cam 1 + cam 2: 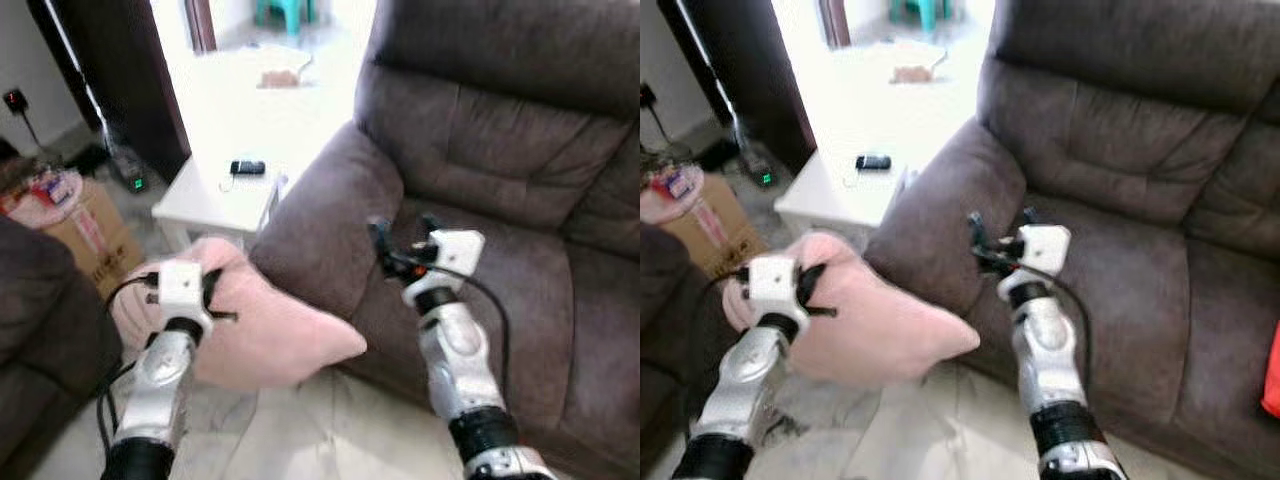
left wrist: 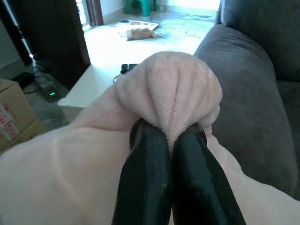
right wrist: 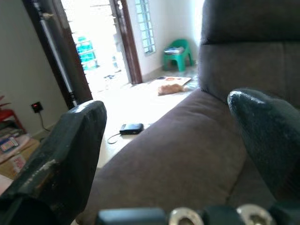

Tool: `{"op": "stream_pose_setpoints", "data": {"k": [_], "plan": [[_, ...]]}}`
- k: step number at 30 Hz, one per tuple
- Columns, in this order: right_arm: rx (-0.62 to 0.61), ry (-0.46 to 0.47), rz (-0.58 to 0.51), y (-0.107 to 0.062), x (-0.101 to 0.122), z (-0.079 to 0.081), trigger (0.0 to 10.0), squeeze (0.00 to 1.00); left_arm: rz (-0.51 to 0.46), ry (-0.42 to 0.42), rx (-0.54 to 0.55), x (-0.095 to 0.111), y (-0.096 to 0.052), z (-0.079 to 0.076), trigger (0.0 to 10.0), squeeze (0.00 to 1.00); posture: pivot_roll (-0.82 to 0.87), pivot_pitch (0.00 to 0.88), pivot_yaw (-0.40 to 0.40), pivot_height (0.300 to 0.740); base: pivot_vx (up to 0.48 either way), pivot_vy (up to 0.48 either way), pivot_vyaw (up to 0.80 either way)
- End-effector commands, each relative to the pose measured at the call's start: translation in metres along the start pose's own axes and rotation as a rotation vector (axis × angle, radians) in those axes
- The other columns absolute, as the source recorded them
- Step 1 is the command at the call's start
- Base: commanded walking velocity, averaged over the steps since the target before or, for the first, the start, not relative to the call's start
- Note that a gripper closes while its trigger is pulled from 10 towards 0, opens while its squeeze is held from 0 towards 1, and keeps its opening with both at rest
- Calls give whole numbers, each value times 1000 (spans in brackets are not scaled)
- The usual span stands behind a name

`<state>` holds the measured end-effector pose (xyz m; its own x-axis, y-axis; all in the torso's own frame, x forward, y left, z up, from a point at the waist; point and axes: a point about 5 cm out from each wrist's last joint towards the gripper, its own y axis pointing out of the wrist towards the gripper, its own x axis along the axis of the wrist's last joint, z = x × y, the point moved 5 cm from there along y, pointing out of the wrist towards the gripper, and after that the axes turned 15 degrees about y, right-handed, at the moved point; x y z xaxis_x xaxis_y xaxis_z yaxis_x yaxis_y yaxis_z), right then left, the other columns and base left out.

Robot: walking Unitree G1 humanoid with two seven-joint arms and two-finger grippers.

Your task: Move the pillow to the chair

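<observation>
- Pinching a bunched fold of the pink pillow, my left gripper has both black fingers pressed together on the plush fabric.
- I hold the pillow in the air at about 8 o'clock in my head view, just beside the brown chair's armrest and above the pale floor.
- My right gripper hovers at about 3 o'clock over the front of the chair's seat, its fingers spread wide apart with nothing between them.
- A white side table stands at 11 o'clock beyond the pillow, with a small black device on it.
- A cardboard box sits at 9 o'clock.
</observation>
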<state>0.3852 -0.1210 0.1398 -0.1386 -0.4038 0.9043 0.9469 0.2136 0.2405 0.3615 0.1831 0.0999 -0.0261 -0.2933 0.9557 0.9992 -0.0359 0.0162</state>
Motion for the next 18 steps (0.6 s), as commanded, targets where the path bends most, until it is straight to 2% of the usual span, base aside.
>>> {"op": "stream_pose_setpoints", "data": {"k": [1,13,18], "plan": [[-30,0,-2,-4,0,-9,10000,0,-126,2,9,34,7,1,10000,0,70,37,-8,740,0,0,0],[-37,-18,-2,-6,2,-15,10000,0,-129,-2,2,36,6,1,10000,0,72,49,-8,740,0,0,0],[7,-50,102,-10,-15,-13,10000,0,-135,-3,-19,39,7,-2,10000,0,76,47,-13,740,0,0,0]]}}
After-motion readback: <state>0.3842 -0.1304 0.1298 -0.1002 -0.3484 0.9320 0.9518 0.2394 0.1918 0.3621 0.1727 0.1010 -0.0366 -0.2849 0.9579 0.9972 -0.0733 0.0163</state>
